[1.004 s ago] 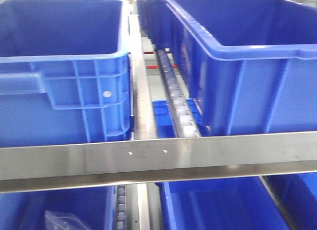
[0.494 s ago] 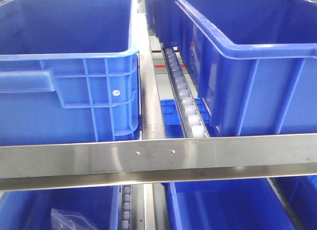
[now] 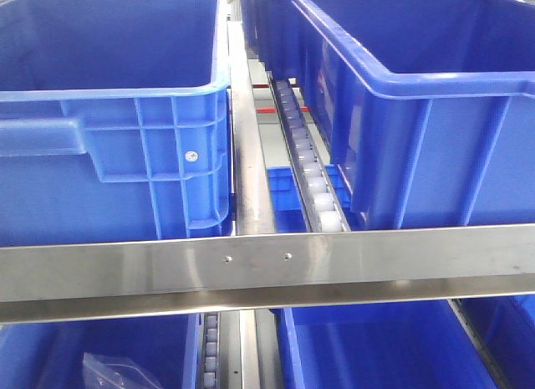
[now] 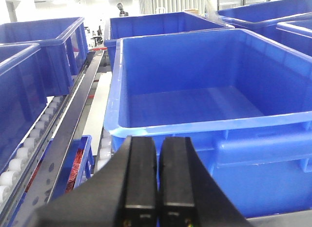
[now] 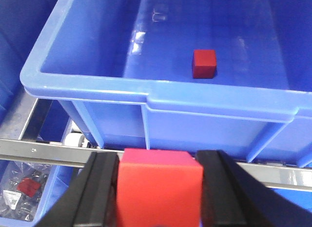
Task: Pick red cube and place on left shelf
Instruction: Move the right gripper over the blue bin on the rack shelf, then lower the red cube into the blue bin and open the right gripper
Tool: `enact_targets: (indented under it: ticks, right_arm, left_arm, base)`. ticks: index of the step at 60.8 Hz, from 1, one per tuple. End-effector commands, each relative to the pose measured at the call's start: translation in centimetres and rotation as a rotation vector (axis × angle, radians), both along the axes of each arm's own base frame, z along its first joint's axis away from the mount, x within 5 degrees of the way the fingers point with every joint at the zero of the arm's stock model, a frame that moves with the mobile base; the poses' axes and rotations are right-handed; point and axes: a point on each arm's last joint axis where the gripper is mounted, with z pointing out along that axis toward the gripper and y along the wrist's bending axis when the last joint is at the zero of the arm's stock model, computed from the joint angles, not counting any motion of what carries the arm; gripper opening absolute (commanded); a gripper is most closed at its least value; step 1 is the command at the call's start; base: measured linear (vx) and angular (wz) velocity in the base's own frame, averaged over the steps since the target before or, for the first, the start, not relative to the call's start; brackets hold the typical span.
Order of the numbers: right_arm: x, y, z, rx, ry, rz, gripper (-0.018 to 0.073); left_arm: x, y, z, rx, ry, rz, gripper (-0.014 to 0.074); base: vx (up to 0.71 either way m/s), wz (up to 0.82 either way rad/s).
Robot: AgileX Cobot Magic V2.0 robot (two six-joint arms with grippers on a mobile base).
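Gripping the red cube [image 5: 159, 175] with the right end effector [image 5: 160, 202], clamped on both sides, low in the right wrist view, just short of the near wall of a blue crate [image 5: 146, 97] on the shelf [image 3: 251, 180] and not yet over its rim. Holding the left end effector [image 4: 157, 188] pressed together on nothing, in front of another crate. Main risk from here, by the look of it: letting go too soon and dropping the cube outside the near wall, onto the steel front rail [image 5: 44, 151] or past it into the lower crate [image 5: 54, 185] among the plastic bags [image 5: 19, 200], an awkward place to fish anything out of. Next: coming in too low and catching the cube or a finger on the thick rim, enough perhaps to twist the cube in the grip or to shove the crate back along the roller track [image 3: 313, 176]. Then: releasing from too high and getting a bounce off the hard plastic floor, possibly into the darker red block [image 5: 204, 63] lying toward the near wall. Also worth guarding against: mistaking that block for the held cube once both sit together. Safest to clear the rim first, lower well inside, and only then open.
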Motion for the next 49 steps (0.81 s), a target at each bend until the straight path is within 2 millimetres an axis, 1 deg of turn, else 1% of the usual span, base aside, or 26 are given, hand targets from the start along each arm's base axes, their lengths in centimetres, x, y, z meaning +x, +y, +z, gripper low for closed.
enact_targets:
  ticks: [1,13,20,27,30,35,40,45,49]
  right_arm:
    - [0.3,0.1,1.7,0.006,-0.112,0.013,0.0057]
    - [0.3,0.1,1.8,0.009,-0.124,0.015,0.0057]
    - [0.5,0.3,2.3,0.024,-0.18,0.026,0.0057]
    - [1.4,0.7,2.8,0.041,-0.241,0.044,0.0057]
    - [2.2,0.9,3.2,0.044,-0.25,0.048,0.0057]
    - [4.3,1.4,3.8,0.038,-0.221,0.048,0.0057]
    - [6.9,2.0,4.4,0.033,-0.195,0.048,0.0057]
    - [9.4,2.5,5.5,0.035,-0.205,0.048,0.0057]
    - [11.7,2.7,6.3,0.037,-0.217,0.038,0.0057]
  left_arm:
    - [0.1,0.1,0.0,-0.008,-0.054,0.005,0.0106]
    - [0.1,0.1,0.0,-0.008,-0.054,0.005,0.0106]
    - [0.1,0.1,0.0,-0.008,-0.054,0.005,0.0106]
    - [0.1,0.1,0.0,-0.008,-0.054,0.005,0.0106]
    - [0.1,0.1,0.0,-0.008,-0.054,0.005,0.0106]
    - [0.1,0.1,0.0,-0.008,-0.054,0.005,0.0106]
    - [0.1,0.1,0.0,-0.008,-0.054,0.005,0.0106]
    - [0.1,0.1,0.0,-0.008,-0.054,0.005,0.0106]
    - [0.1,0.1,0.0,-0.008,-0.054,0.005,0.0106]
  base:
    - [0.0,0.0]
    - [0.0,0.0]
    - [0.0,0.0]
    - [0.0,0.0]
    - [0.0,0.0]
    - [0.0,0.0]
    - [0.0,0.0]
    - [0.0,0.0]
    - [0.0,0.0]
